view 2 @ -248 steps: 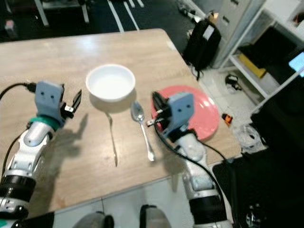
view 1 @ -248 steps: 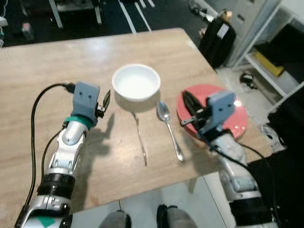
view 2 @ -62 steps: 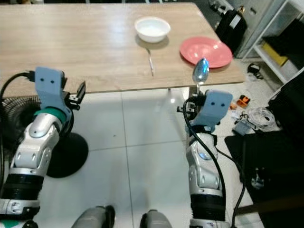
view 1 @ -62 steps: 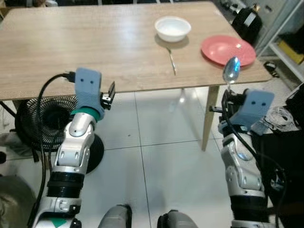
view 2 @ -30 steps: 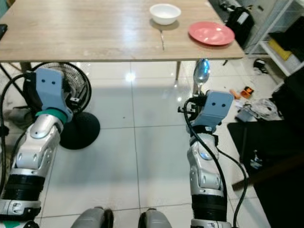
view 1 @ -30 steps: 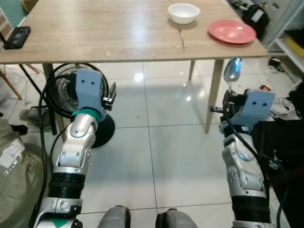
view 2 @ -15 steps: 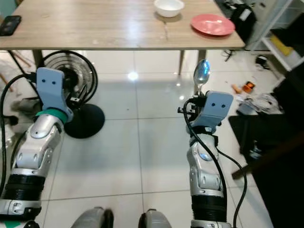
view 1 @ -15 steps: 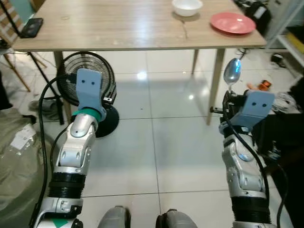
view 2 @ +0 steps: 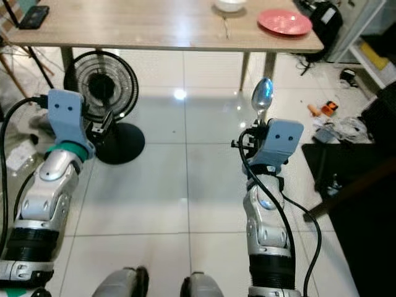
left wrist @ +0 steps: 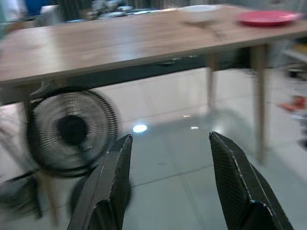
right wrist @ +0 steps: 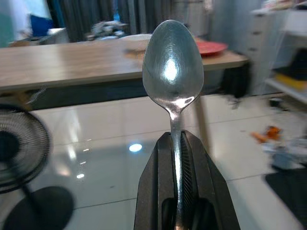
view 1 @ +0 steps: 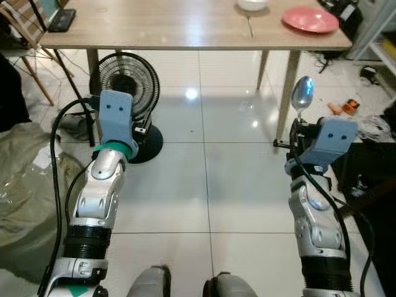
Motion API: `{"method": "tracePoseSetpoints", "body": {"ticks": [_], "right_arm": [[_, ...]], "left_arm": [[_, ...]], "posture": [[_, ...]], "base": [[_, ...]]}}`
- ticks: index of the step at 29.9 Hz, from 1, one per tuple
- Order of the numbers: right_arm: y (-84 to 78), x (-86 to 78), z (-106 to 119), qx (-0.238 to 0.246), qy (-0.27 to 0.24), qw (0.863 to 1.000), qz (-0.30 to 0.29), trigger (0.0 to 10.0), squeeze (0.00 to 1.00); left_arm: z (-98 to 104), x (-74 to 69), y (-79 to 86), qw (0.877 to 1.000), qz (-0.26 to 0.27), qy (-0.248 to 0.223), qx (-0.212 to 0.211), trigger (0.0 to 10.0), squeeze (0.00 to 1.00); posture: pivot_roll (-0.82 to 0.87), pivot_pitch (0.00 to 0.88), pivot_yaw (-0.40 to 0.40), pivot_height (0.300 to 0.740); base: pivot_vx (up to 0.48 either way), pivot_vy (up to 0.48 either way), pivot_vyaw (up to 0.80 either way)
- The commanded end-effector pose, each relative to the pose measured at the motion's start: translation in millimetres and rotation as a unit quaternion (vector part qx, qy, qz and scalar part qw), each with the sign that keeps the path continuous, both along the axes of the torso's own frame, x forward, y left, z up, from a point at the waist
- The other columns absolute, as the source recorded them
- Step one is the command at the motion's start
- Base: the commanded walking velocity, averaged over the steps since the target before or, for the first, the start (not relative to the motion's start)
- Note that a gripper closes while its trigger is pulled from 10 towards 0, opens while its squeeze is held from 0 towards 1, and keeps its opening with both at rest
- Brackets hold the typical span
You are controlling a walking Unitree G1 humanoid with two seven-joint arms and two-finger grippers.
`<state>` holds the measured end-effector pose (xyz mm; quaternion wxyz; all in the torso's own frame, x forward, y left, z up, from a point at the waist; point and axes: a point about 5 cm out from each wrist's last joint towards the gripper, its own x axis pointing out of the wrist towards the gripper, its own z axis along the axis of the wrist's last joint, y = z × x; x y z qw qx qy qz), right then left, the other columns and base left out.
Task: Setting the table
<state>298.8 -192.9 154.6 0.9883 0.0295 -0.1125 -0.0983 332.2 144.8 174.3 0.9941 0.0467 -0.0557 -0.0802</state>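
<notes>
My right gripper (view 1: 297, 125) is shut on the handle of a silver spoon (view 1: 302, 93), which stands upright with its bowl up; the same spoon (right wrist: 172, 62) shows between the black fingers (right wrist: 156, 191) in the right wrist view. My left gripper (left wrist: 170, 138) is open and holds nothing, raised over the tiled floor. The wooden table (view 1: 154, 28) lies far ahead. On its right end sit a white bowl (view 1: 252, 4), a fork (view 1: 250, 25) and a red plate (view 1: 310, 20). Both grippers are well short of the table.
A black floor fan (view 1: 129, 77) stands under the table's left part. A dark phone (view 1: 62, 20) lies on the table's left end. A grey sack (view 1: 25, 179) is on the floor at my left. Dark furniture (view 1: 374, 167) and small clutter (view 1: 343, 107) are at my right.
The spoon left the table and is now in my right gripper. The view has backed away from the table, which sits smaller and higher. Both arms have moved.
</notes>
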Motion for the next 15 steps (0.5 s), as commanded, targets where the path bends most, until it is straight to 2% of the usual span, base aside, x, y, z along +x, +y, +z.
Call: {"method": "tracePoseSetpoints", "body": {"ticks": [1,15], "right_arm": [[0.8,-1.9,-1.4,0.003,0.001,1.0,-0.002,10.0,0.0],[-1.1,-2.8,-0.3,0.003,-0.002,1.0,-0.005,10.0,0.0]], "left_arm": [[-5.0,-1.6,3.2,1.0,0.005,0.011,0.0,10.0,0.0],[-6.1,-2.6,2.3,1.0,0.003,0.013,-0.001,10.0,0.0]], "posture": [[0.03,0.006,0.023,0.74],[0.03,0.009,0.022,0.74]], "base": [[-0.292,0.0,0.0],[-0.294,0.0,0.0]]}}
